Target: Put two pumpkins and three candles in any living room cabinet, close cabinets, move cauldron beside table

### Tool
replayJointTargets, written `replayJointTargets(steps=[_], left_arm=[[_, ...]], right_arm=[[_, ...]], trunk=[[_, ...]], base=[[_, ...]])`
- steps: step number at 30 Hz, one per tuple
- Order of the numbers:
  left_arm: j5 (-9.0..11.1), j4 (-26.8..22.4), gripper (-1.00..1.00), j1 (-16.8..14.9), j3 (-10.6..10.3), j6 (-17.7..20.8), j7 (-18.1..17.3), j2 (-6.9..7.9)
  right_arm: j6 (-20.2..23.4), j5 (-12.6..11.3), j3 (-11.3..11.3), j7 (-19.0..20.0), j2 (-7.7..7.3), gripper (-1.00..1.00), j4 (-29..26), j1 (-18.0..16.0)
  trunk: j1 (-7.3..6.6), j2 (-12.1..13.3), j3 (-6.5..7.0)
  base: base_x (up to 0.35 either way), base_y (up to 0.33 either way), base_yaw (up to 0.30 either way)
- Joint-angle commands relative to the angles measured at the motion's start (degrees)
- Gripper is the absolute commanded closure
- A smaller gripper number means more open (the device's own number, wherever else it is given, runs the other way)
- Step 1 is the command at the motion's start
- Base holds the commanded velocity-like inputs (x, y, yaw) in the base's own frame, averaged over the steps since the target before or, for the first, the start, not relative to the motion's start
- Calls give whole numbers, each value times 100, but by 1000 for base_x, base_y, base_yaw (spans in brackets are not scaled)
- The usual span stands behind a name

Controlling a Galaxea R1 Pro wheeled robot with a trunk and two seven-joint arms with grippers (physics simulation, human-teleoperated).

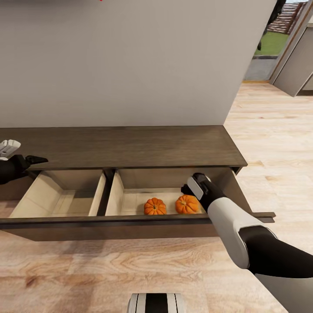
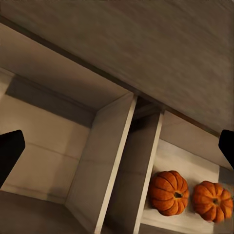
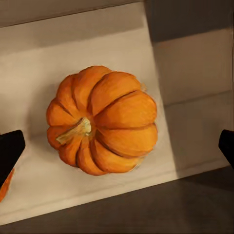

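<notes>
Directly below the wide-open, empty right gripper point(image 3: 117, 146), one pumpkin point(image 3: 103, 120) sits in the cabinet point(image 1: 130, 145) drawer; the left gripper point(image 2: 117, 146) hovers spread, empty.

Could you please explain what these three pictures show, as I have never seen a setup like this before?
This is a simulated robot with two arms, steered remotely by a person. The large picture comes from a camera on its head, looking down at a long dark cabinet whose drawers are pulled open. The other two come from cameras near each hand, looking along the fingers.

In the right drawer lie two orange pumpkins side by side. The left drawer compartment looks empty from here.

The right hand hangs just above the right pumpkin, fingers spread wide, holding nothing. The left hand waits over the cabinet's left end, also open and empty.
</notes>
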Motion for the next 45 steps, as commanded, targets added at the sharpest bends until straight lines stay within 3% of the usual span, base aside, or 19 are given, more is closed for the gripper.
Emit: replayJointTargets(steps=[1,5,9,14,16,23,24,27,31,40,42,45], left_arm=[[59,-3,-100,-8,-8,-6,60,3],[59,-3,-100,-8,-8,-6,60,-1],[45,-3,-100,-8,-19,-6,60,-2],[18,0,-100,-9,-26,-6,60,-2],[16,0,-100,-9,-26,-7,65,-2],[6,6,-100,-10,-34,-14,76,-10],[1,6,-100,-9,-35,-14,81,-11],[-2,6,-100,-8,-35,-14,85,-11],[-12,12,-100,-10,-41,-28,101,-11],[-11,101,-100,-9,-60,-28,102,-19],[-11,102,-100,-8,-165,-28,98,-19],[-9,103,-100,-9,-198,-24,96,-19]], right_arm=[[21,-64,35,-48,-3,-100,-47,-2],[53,-85,28,-60,-3,-100,-354,-2],[130,-100,25,-85,5,-100,-1060,150],[1023,-118,17,-219,41,-100,-3317,1056],[1214,-150,17,-323,46,-100,-3817,1248],[1359,-211,48,-906,26,-100,-6219,2442],[1352,-204,181,-941,27,-100,-6602,2751],[1305,-203,433,-957,30,-100,-6781,2941],[1096,-219,588,-964,18,-100,-6859,3119],[874,-247,975,-976,45,-100,-6867,3183],[580,-242,1292,-992,33,-100,-6870,3255],[513,-233,1463,-1006,32,-100,-6871,3274]], trunk=[[-1,-2,-5],[-1,-2,-5],[-1,-2,-5],[-1,-2,-5],[-1,-2,-5],[-1,-2,-5],[-1,-2,-5],[-1,-2,-5],[-1,-2,-5],[-1,-2,-5],[-1,-2,5],[-1,-2,30]], base=[[0,0,0],[0,0,0],[0,0,0],[0,0,0],[0,0,0],[0,0,0],[0,0,0],[0,0,0],[-80,0,0],[-304,0,0],[-272,0,0],[-266,0,0]])
